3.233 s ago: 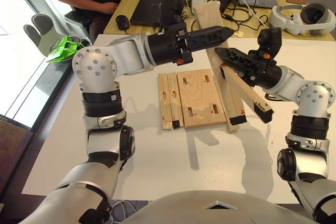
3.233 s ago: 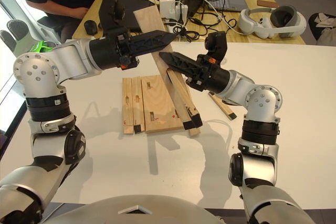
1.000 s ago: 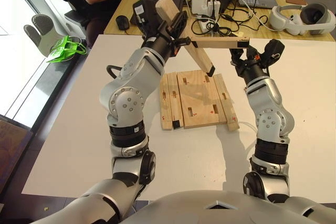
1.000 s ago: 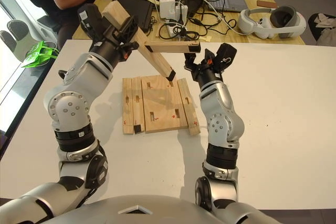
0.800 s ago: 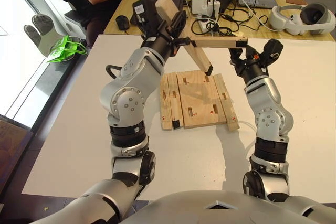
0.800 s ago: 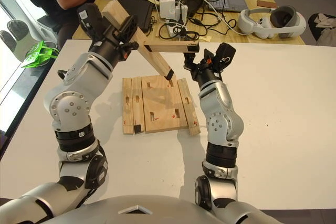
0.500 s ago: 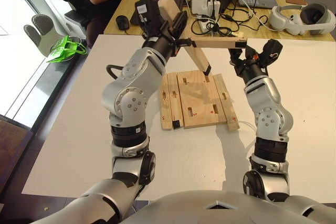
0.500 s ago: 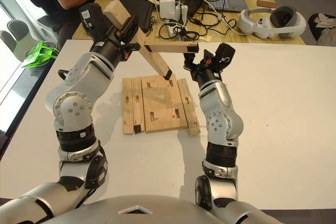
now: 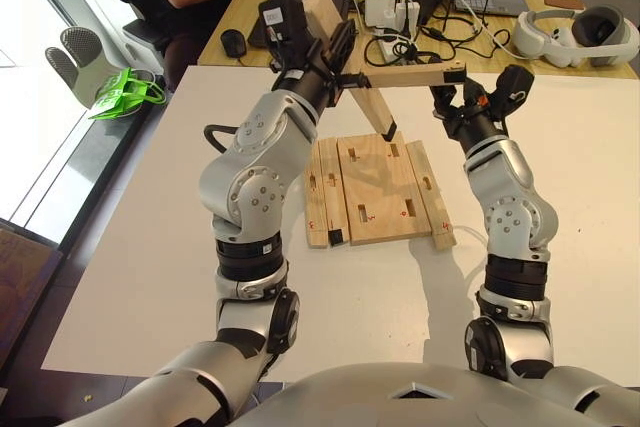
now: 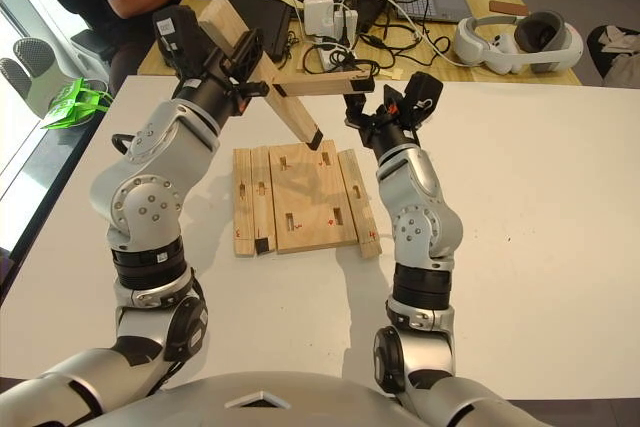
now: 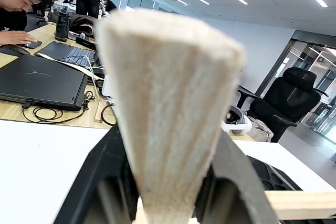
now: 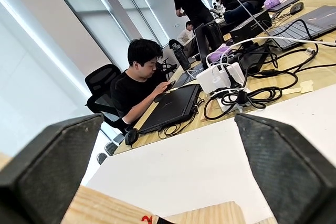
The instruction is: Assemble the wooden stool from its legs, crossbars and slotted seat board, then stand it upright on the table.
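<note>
My left gripper [image 9: 335, 47] is shut on a wooden leg [image 9: 362, 87], held tilted above the far edge of the slotted seat board [image 9: 375, 187]. In the left wrist view the leg [image 11: 168, 114] stands between the black fingers. A crossbar [image 9: 415, 75] sticks out level from the leg toward my right gripper [image 9: 455, 97], which is open with its fingers [image 12: 47, 166] spread on either side of the crossbar's [image 12: 157, 216] free end. The seat board lies flat on the white table [image 9: 120, 247], with long wooden pieces [image 9: 318, 192] lying against both of its sides.
Behind the table's far edge stands a desk with laptops, a power strip and tangled cables [image 9: 400, 17]. A white headset [image 9: 580, 32] lies at its right end. A person sits at that desk on the far left. The near half of the table is bare.
Since 3.2 s ago both arms turned and sank slightly, keeping leg and crossbar over the board. In the last second both drifted slightly left, as did the right gripper.
</note>
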